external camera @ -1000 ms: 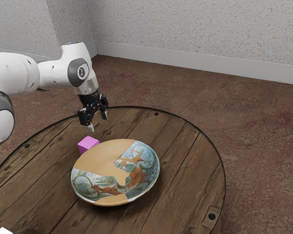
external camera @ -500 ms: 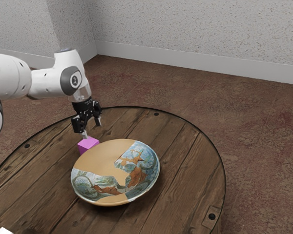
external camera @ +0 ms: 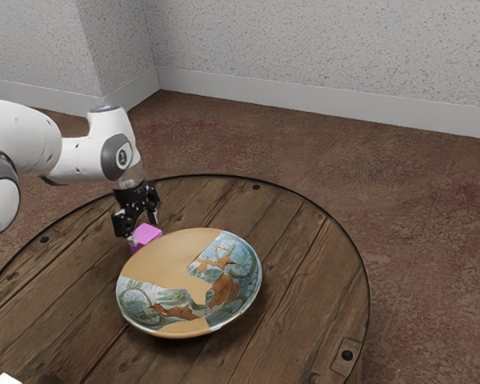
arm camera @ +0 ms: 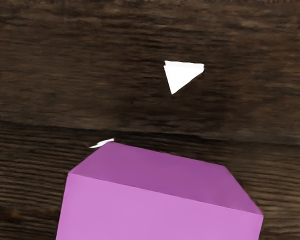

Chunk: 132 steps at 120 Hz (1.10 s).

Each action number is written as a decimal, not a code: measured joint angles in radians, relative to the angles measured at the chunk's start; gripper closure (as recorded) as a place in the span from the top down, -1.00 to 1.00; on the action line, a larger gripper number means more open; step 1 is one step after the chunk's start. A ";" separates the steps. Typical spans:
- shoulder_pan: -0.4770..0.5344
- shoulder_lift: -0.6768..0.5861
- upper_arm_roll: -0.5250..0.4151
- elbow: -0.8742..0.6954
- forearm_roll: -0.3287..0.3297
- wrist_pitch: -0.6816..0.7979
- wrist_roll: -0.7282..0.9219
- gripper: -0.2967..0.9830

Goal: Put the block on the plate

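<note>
If pinched flat on two opposite faces, likely to rise cleanly.
Find the block [external camera: 147, 234] on the table [external camera: 308, 260], just beside the plate [external camera: 170, 261], toward the curved edge on the exterior view's left. Note the gripper [external camera: 144, 230] spread wide about the block, not clamped. Judge it light, stiff, perhaps slippery on such smooth sides, hardly fragile. Take hold low and centred; in the wrist view, slightly askew to the hand, so square up to avoid catching corners and twisting it loose. Lift clear of the plate's rim, then lower softly onto that likelier-to-chip surface.
</note>
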 joint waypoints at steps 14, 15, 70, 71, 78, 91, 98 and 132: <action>0.000 0.023 -0.001 0.000 -0.003 0.016 0.006 0.54; 0.000 0.026 -0.001 0.000 -0.003 0.017 0.006 0.54; 0.000 0.046 0.000 0.001 -0.010 0.043 0.022 0.16; 0.000 0.046 0.000 0.001 -0.010 0.043 0.022 0.15; -0.001 0.036 0.001 0.003 -0.010 0.041 0.022 0.12; -0.001 0.011 0.005 0.009 -0.009 0.032 0.023 0.08; -0.001 -0.011 0.009 0.010 -0.009 0.025 0.024 0.07; -0.003 -0.125 0.027 0.054 -0.007 -0.062 0.023 0.07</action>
